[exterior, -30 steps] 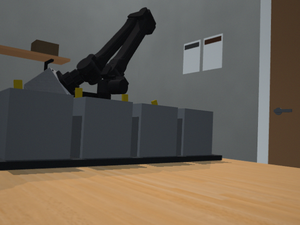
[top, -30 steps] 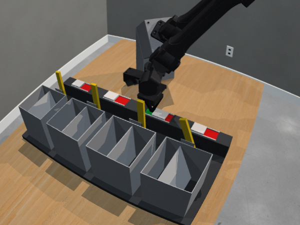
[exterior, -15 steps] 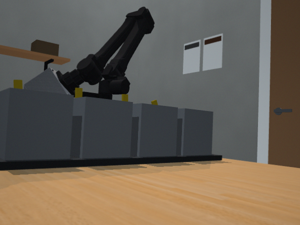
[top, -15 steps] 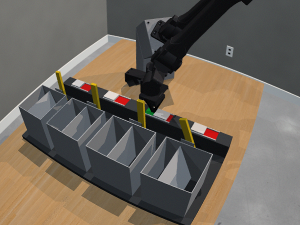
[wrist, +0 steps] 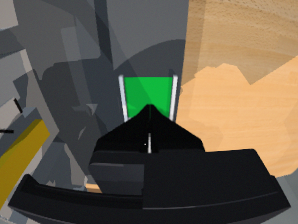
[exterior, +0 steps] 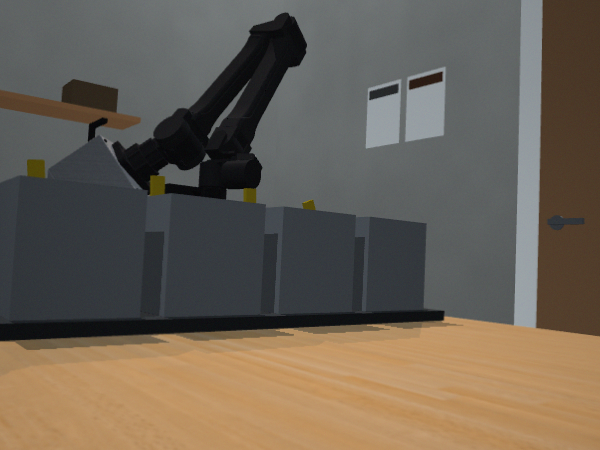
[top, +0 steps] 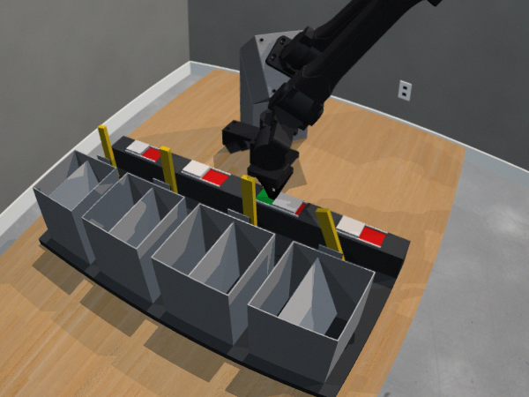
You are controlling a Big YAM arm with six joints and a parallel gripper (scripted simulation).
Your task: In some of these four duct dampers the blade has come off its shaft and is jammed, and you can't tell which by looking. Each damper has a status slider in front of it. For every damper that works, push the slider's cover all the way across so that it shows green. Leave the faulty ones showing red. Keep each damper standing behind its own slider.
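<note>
My gripper [top: 273, 193] [wrist: 149, 109] has its two black, tapering fingers pressed together, with nothing pinched between them. Their tips are down at the third slider from the left in my top view, just by the green end of its white cover [top: 288, 203]; I can't tell whether they touch it. A green patch [top: 265, 197] [wrist: 149, 90] shows right at the tips, flat and bright between two thin pale rails, and a narrow red strip [top: 300, 209] is left past the cover's other end.

Close beside the gripper, a flat yellow lever [top: 249, 200] stands upright. To the gripper's right in that view, the fourth slider's smooth white cover [top: 351, 225] leaves a red square [top: 372, 235] showing, and the yellow lever there [top: 329, 231] [exterior: 309, 205] leans over. To its left, the other two sliders [top: 205, 172] [top: 144, 150] also show red beside white.

Across the dark slider bar from my arm, four open-topped, thin-walled grey boxes, the dampers [top: 194, 293] [exterior: 215, 257], stand in a row behind their sliders, sloping plates inside. Their black base [top: 238, 353] [exterior: 225, 321] rests on the wood-grained surface [top: 383, 146] [exterior: 325, 390] [wrist: 235, 110].

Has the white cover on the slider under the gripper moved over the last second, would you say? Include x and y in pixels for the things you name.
Yes: in the top view, the white cover [top: 287, 202] has slid along its track toward the red end, leaving less red [top: 300, 209] showing.
</note>
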